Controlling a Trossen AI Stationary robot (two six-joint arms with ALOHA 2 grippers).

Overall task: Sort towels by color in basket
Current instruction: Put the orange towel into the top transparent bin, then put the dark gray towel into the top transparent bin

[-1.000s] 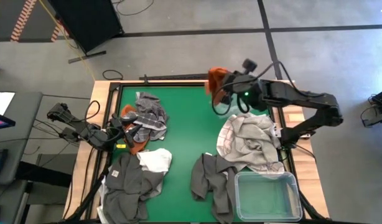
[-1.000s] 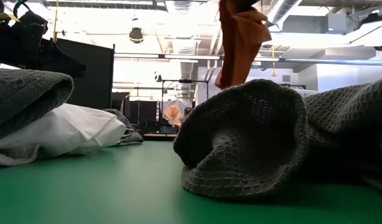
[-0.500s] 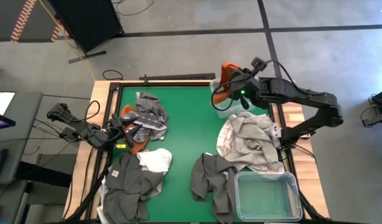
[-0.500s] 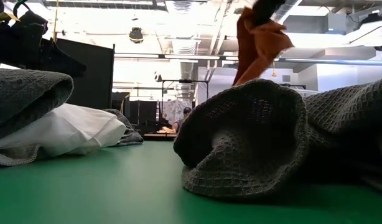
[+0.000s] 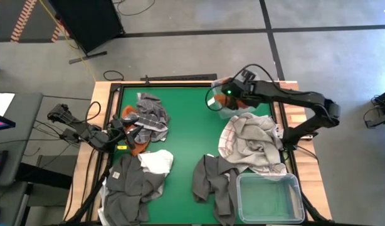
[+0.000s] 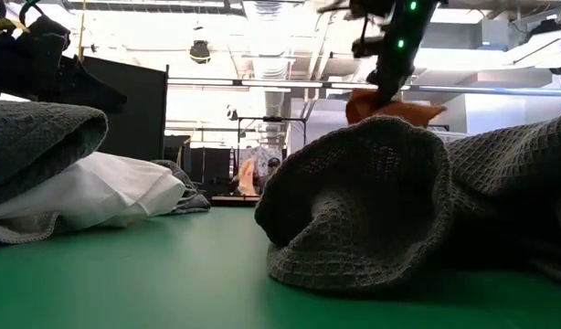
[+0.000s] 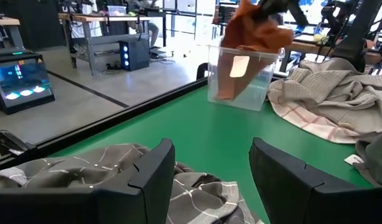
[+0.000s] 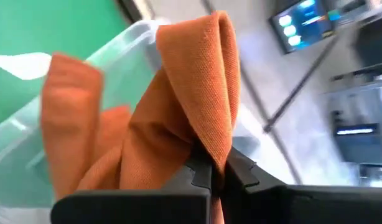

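My right gripper (image 5: 233,92) is over the small clear bin (image 5: 222,108) at the table's far right, shut on a rust orange towel (image 7: 253,31). The towel's lower part hangs inside the bin (image 7: 241,78). In the low view the orange towel (image 6: 395,110) peeks over a dark grey towel (image 6: 372,201). My left gripper (image 7: 209,168) is open at the table's left, just above the grey plaid towel (image 5: 152,112). A white towel with reddish grid lines (image 5: 252,143) lies crumpled at the right. Dark grey towels (image 5: 214,182) and a white one (image 5: 158,162) lie near. My right gripper pinches a bunched fold (image 8: 209,146) of the rust orange towel between its two fingers (image 8: 241,173), coming from above. Several layers seem caught. The towel hangs slack below the fingers, with its lower part down inside the clear bin (image 8: 135,37).
A larger clear bin (image 5: 271,198) stands at the near right corner. Another rust orange towel (image 5: 136,149) lies under the plaid one at the left. A dark grey heap (image 5: 126,188) fills the near left. Bare green mat (image 5: 186,125) spans the middle.
My right gripper has come down and a little toward the table's near edge, still shut. The orange towel, which hung high and free above the table, now reaches into the small clear bin and bunches at its rim.
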